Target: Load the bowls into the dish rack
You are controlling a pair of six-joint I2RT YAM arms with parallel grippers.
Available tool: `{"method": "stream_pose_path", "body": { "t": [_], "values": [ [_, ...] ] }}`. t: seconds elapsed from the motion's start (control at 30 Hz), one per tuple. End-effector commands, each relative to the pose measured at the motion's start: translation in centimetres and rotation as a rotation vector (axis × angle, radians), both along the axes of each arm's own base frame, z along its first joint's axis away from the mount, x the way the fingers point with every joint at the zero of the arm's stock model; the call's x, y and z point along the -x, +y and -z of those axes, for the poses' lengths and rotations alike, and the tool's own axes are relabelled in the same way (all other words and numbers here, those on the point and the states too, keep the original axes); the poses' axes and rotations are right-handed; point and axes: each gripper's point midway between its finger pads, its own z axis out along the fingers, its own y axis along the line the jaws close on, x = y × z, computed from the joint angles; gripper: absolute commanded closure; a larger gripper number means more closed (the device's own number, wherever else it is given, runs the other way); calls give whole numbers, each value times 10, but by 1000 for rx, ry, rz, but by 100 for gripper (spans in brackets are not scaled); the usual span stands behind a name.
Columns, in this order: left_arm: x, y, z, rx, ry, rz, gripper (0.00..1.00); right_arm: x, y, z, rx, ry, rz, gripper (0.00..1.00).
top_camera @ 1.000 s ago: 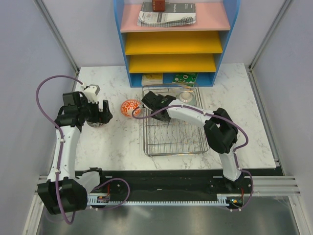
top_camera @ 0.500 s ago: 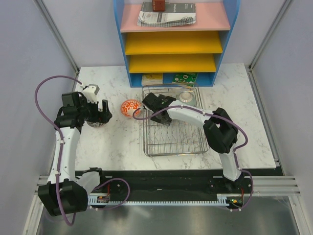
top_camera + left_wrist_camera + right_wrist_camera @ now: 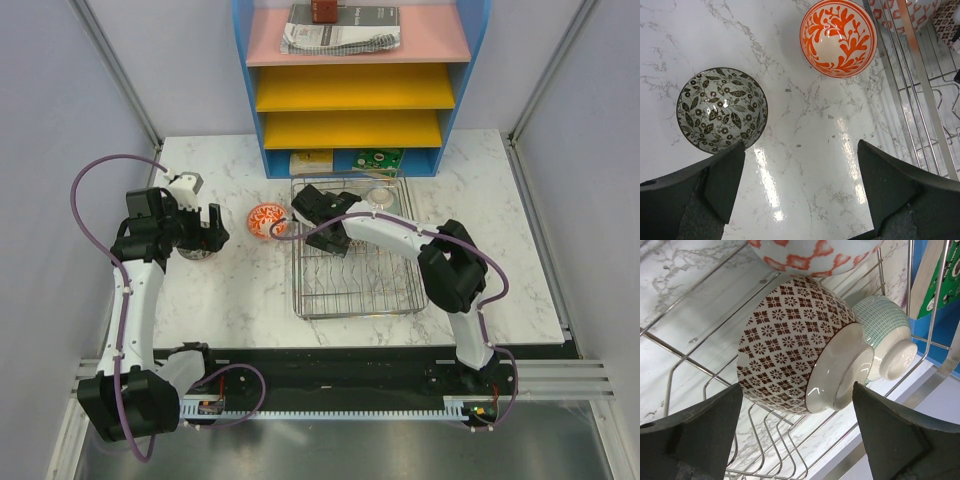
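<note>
The grey-brown leaf-patterned bowl [image 3: 722, 110] stands upright on the marble, and the red-orange bowl [image 3: 838, 37] sits beyond it near the dish rack [image 3: 920, 95]. My left gripper [image 3: 800, 190] hovers open above the bare marble between them, holding nothing. In the rack [image 3: 700, 365], a dark brown-red patterned bowl [image 3: 790, 345] leans on its side against the wires, beside a pale green bowl [image 3: 885, 340] and a white bowl with red marks [image 3: 810, 252]. My right gripper [image 3: 797, 435] is open just behind the brown-red bowl, apart from it. From above, the right gripper [image 3: 305, 207] is at the rack's far left corner.
The blue-framed shelf unit [image 3: 350, 90] with yellow and pink trays stands right behind the rack [image 3: 355, 290]. Small boxes [image 3: 375, 160] lie under its lowest shelf. The left arm's purple cable [image 3: 100, 175] loops over the table's left side.
The right gripper's jaws have spread wider, leaving the brown-red bowl resting in the rack. The left arm has barely moved.
</note>
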Motion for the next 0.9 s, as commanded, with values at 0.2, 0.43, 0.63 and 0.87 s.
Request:
{"method": "stream_pose_path", "body": {
  "t": [0.2,0.43,0.63,0.87],
  "values": [
    [-3,1,-18,-20,-71,26,0,14,21,-23,-154,50,6,2],
    [-5,4,-19,-31,-68,11,0,13,27,-47,-227,39,1,2],
    [-18,18,-3,-67,-30,-43,0,2,36,-106,-344,-79,-18,2],
    [-38,18,11,-52,-25,-36,0,-13,28,-162,-476,-244,8,2]
  ]
}}
